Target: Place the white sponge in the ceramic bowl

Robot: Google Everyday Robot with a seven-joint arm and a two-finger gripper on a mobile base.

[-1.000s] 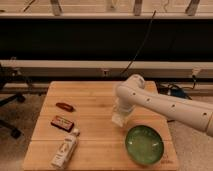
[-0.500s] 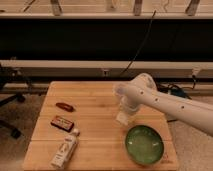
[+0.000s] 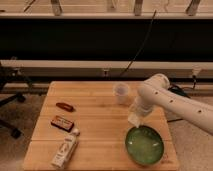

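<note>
Transport step in hand: gripper (image 3: 137,116) was clamped on the white sponge (image 3: 135,119), held just above the ceramic bowl (image 3: 144,145) at its far rim (translucent cup (image 3: 121,93) behind). Next move: shift over bowl centre, release.

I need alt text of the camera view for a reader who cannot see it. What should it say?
A white robot arm reaches from the right over a wooden table, its hand carrying the white sponge just above the far rim of the green ceramic bowl. A translucent cup stands behind; a white bottle, a small box and a brown object lie to the left.
</note>
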